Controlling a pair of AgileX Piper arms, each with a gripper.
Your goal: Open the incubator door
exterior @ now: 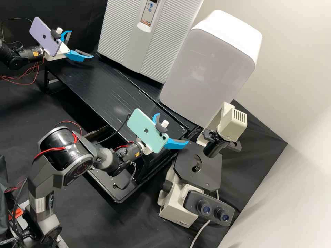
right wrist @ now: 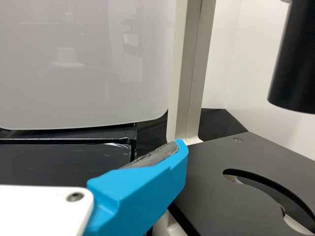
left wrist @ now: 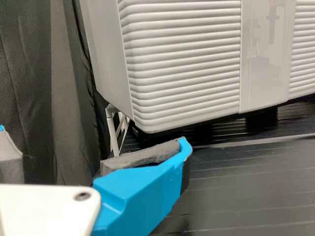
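My left gripper (exterior: 78,44) is open at the upper left of the high view, in front of a grey ribbed cabinet (exterior: 120,31) with a small control panel. In the left wrist view, the left gripper (left wrist: 93,135) stands short of the lower ribbed front (left wrist: 184,64), apart from it. My right gripper (exterior: 173,128) stands open between a white rounded cabinet (exterior: 207,72) and the microscope. The right wrist view has the right gripper (right wrist: 86,142) below the glossy grey front (right wrist: 88,64), with nothing held. Both cabinet fronts look closed; I cannot tell which is the incubator.
A microscope (exterior: 198,168) with a dark stage (right wrist: 231,182) stands beside my right gripper. The black bench (exterior: 103,89) runs in front of the cabinets, with a lower black shelf (exterior: 120,193) near the right arm. Phones (exterior: 44,36) are mounted on both arms.
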